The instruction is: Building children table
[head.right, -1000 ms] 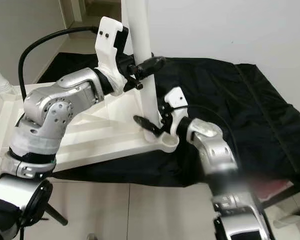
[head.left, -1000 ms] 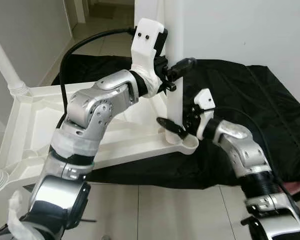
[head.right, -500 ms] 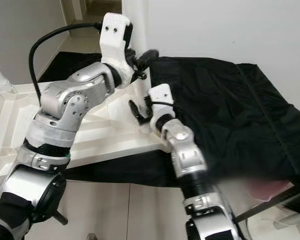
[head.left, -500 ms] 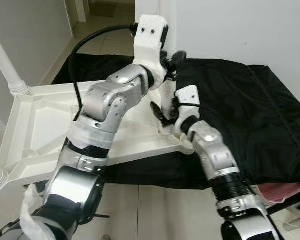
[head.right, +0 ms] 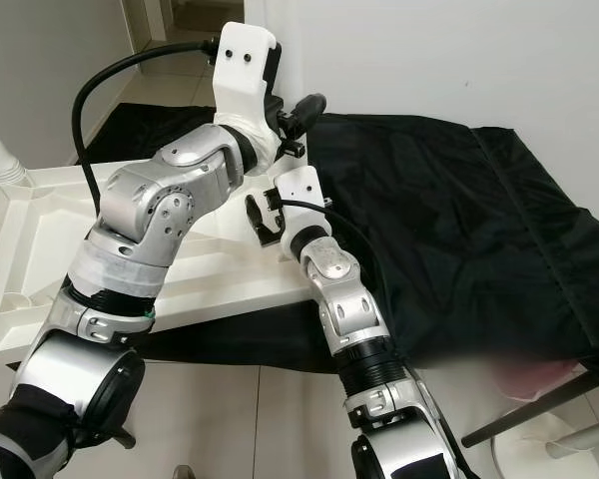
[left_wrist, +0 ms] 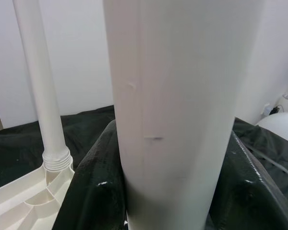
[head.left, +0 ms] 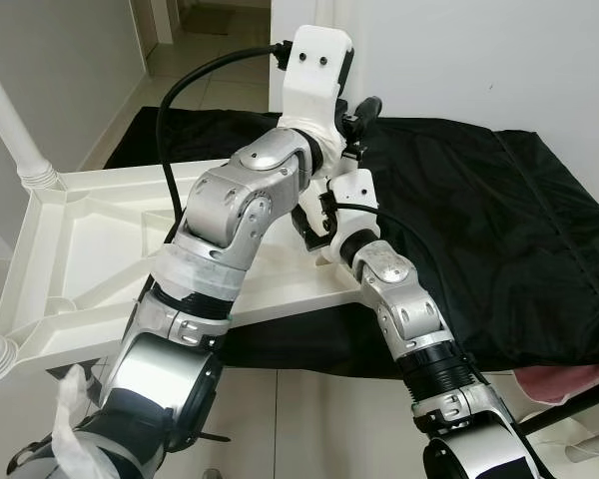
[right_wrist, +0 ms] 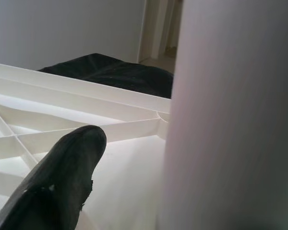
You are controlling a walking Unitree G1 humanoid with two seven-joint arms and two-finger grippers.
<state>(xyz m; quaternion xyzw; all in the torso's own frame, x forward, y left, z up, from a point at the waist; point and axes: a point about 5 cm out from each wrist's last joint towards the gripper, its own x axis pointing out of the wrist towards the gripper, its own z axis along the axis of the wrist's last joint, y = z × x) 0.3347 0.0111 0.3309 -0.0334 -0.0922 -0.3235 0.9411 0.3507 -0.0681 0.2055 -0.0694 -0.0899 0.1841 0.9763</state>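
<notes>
Table leg: I see the white table leg [left_wrist: 175, 110] standing upright at the near corner of the upturned white tabletop [head.left: 70, 249], which lies underside up on the black cloth [head.left: 479, 220].
Left gripper: my left gripper [head.left: 351, 118] is high on the leg, its fingers [left_wrist: 93, 191] clamped around the shaft from both sides, as the left wrist view shows.
Right gripper: my right gripper [head.left: 317, 222] sits low, just beside the foot of the same leg; one black finger [right_wrist: 62, 177] points over the ribbed underside. I cannot tell whether it grips the leg or merely rests beside it.
Key relation: the leg's long axis runs vertical, its foot beside the corner socket, and the left arm holds it above while the right is nearer the joint.
Other leg: a second leg [head.left: 15, 130] already stands at the far left corner.
My read: the next move is probably bringing this leg over the socket, then seating or twisting it down along its axis; tilt would bind it.
</notes>
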